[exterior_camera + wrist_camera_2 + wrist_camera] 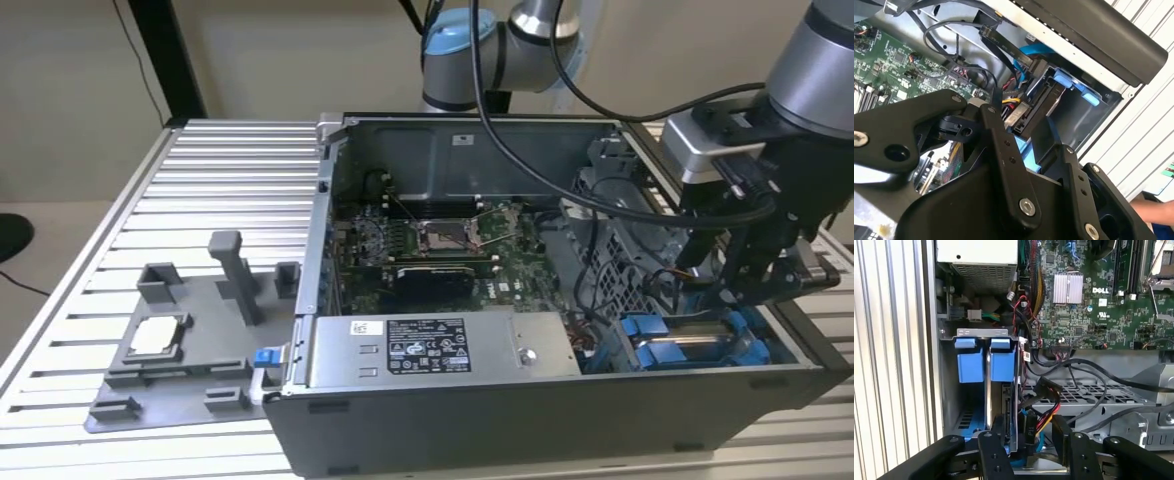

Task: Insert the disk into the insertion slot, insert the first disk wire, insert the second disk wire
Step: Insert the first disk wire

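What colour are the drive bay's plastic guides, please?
The guides are bright blue, best in the first wrist view.

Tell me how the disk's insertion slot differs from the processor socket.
The insertion slot is narrow with blue plastic guides; the processor socket is a square silver frame. The slot sits in the case's corner beneath the pincer; the socket lies on the green motherboard, away from it. Both are inside the open case.

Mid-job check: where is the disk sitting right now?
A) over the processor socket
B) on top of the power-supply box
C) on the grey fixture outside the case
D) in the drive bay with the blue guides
D: in the first wrist view the disk stands on edge inside the insertion slot, and the gripper is at its cable end.
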Tool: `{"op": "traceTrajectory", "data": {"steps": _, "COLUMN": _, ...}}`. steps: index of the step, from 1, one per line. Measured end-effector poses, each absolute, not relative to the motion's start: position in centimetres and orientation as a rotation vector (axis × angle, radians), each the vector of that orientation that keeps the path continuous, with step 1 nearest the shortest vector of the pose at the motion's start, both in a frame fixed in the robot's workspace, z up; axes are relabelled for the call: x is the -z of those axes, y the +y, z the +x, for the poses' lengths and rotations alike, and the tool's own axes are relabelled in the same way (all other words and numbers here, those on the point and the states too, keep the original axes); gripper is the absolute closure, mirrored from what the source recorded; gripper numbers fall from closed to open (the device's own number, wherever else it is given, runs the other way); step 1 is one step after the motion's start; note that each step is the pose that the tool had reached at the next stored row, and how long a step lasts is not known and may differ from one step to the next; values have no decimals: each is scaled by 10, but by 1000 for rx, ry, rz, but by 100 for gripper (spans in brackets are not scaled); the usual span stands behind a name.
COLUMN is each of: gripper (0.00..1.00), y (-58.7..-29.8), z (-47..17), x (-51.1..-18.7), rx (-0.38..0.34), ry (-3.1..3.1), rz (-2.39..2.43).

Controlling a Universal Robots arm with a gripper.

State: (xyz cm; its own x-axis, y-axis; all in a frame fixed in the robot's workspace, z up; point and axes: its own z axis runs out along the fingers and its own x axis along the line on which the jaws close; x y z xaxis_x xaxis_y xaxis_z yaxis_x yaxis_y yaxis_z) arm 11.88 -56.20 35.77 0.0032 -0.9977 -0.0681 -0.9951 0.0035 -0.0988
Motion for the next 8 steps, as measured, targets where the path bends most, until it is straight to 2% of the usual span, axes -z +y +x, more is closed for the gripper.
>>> {"op": "traceTrajectory", "data": {"steps": 8, "gripper": 0, "y": -562, "z": 119, "x": -358, "rx": 33, "ry": 2138, "rz": -2138}}
